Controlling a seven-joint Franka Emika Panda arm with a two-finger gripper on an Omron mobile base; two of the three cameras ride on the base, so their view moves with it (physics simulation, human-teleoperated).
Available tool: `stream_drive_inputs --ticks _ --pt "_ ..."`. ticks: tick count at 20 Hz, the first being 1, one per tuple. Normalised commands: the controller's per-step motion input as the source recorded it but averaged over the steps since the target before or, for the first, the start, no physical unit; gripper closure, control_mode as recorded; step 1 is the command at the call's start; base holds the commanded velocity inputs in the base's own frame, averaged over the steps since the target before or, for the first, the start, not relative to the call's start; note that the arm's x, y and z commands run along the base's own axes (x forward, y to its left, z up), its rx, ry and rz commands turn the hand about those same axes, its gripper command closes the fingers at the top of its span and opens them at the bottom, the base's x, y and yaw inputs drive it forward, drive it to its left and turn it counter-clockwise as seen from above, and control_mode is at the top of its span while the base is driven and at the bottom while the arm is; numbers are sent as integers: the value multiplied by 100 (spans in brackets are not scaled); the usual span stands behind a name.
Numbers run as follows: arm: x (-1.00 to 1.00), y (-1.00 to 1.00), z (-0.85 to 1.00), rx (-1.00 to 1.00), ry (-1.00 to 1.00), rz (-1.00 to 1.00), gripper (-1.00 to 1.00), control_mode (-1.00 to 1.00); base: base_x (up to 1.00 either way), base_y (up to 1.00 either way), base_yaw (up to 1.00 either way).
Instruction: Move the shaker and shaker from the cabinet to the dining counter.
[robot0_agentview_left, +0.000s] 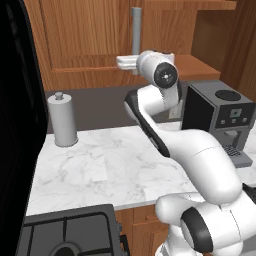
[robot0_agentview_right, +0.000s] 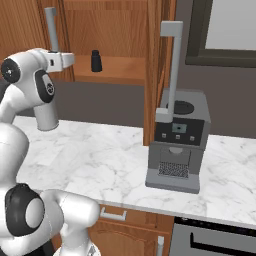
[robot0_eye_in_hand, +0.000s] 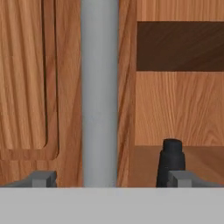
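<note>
1. The white arm rises from its base, bends at a dark-jointed elbow and reaches up and forward.
2. Its wrist is level, the hand pointing straight ahead.
3. The gripper (robot0_eye_in_hand: 111, 177) has its two fingertips (robot0_eye_in_hand: 43, 178) spread wide apart, one at each side of the hand view.

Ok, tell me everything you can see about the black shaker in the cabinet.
The shaker is small, matte black and bottle-shaped: a wider base tapering to a narrower capped top. It stands upright on the wooden inner shelf of the open cabinet, touching nothing else. In the hand view it sits past the grey bar handle, partly hidden behind one fingertip of the gripper, whose open fingers straddle that handle.
</note>
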Motion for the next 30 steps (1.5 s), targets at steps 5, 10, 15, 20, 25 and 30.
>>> stream_drive_inputs --ticks 5,10,15,20,25,30 --pt "50 18 0 0 0 0 -100 -100 0 0 0" --pt "49 14 -3 0 0 0 -100 -100 0 0 0" --pt "54 9 -9 0 0 0 -100 -100 0 0 0" --pt "34 13 -8 0 0 0 100 -100 0 0 0" --pt "-54 28 0 0 0 0 100 -100 0 0 0" --pt "-100 12 6 0 0 -4 100 -100 0 0 0"
